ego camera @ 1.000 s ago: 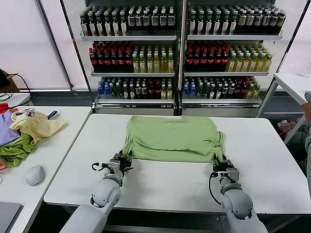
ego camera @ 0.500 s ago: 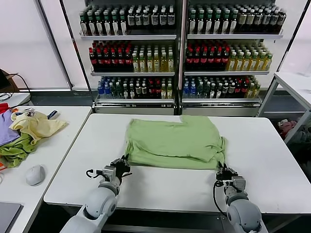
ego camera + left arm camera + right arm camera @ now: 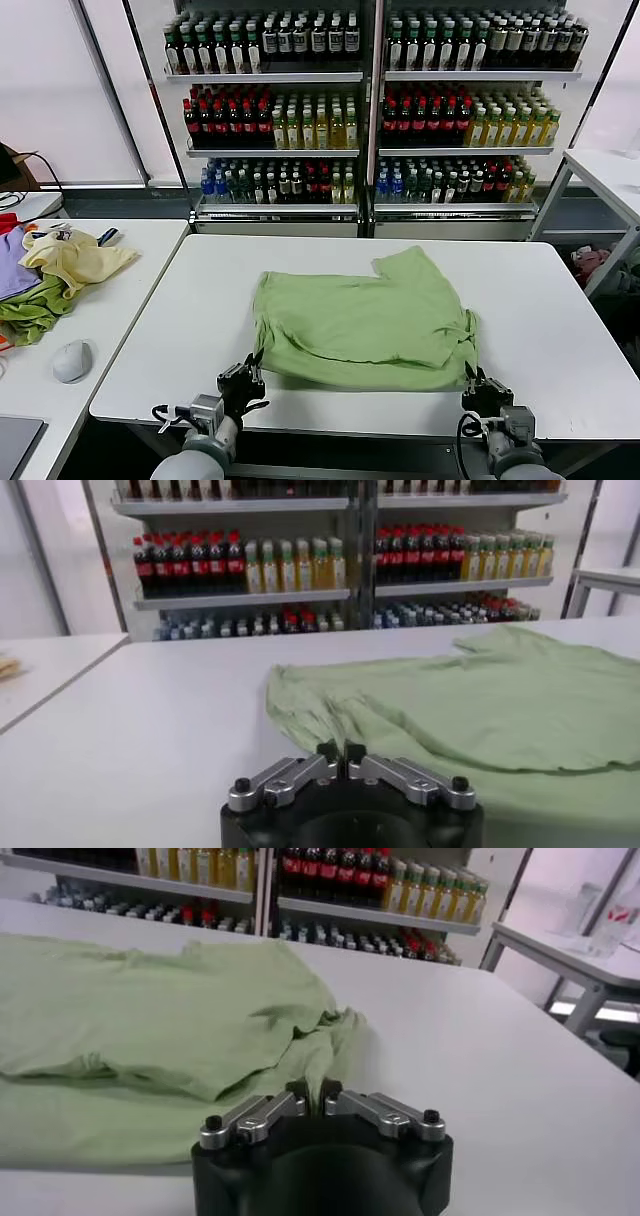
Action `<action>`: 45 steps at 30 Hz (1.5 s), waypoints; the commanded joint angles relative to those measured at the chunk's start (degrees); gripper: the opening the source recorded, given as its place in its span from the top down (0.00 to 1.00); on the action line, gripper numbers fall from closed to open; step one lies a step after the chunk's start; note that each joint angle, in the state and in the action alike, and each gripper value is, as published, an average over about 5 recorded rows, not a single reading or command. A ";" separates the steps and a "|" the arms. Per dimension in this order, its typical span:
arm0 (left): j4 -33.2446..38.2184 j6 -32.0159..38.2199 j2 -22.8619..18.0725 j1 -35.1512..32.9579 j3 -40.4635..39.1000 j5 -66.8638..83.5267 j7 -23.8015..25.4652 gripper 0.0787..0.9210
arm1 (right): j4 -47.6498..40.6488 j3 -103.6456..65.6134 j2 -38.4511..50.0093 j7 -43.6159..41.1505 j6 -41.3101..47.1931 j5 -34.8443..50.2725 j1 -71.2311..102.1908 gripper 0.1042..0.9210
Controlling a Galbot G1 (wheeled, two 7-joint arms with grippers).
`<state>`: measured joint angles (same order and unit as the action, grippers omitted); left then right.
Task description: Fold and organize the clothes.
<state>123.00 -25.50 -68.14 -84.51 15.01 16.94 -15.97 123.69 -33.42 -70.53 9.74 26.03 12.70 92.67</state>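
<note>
- Two black grippers work low at the white table's [image 3: 560, 300] near edge: left gripper [image 3: 243, 380] and right gripper [image 3: 487, 388], each pinched onto fabric.
- One light green polo shirt [image 3: 365, 315] lies mid-table.
- Beyond, two bottle shelves [image 3: 370, 110].

- The polo shirt [image 3: 365, 318] lies on the middle table [image 3: 560, 300], toward its near edge.
- The left gripper [image 3: 241, 381] sits at the shirt's near left corner, the right gripper [image 3: 487, 391] at its near right corner, both at the table's front edge.
- Behind the table stand shelves of bottles [image 3: 370, 110].
- A side table [image 3: 120, 300] stands to the left; on it a pile of garments [image 3: 50, 275] lies at the far left, with a computer mouse [image 3: 72, 360] in front of the pile.
- Another table [image 3: 605, 175] stands at the far right.
</note>
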 commanded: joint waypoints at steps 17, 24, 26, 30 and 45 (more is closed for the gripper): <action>7.07 -0.23 1.78 -4.05 6.04 -0.40 0.35 0.49 | -0.88 2.21 3.72 1.81 -2.64 4.62 -13.39 0.41; -9.05 0.56 4.13 16.66 2.22 8.40 -2.55 0.26 | -19.49 11.59 4.72 3.76 3.22 8.28 -36.13 0.19; -14.06 0.46 4.36 21.85 0.35 9.52 -2.92 0.20 | -23.94 13.81 4.56 3.95 4.34 9.18 -41.33 0.15; -23.03 -0.20 4.37 31.75 -3.96 10.55 -3.18 0.13 | -32.12 17.09 3.74 3.95 5.82 10.05 -49.22 0.12; -46.52 -3.51 -0.51 49.27 -12.10 15.26 -3.23 0.12 | -59.21 23.27 -1.18 1.41 5.74 6.81 -66.53 0.12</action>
<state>90.61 -28.18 -67.06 -46.63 6.46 29.36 -18.91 86.51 -15.25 -69.49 11.95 30.80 20.38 42.79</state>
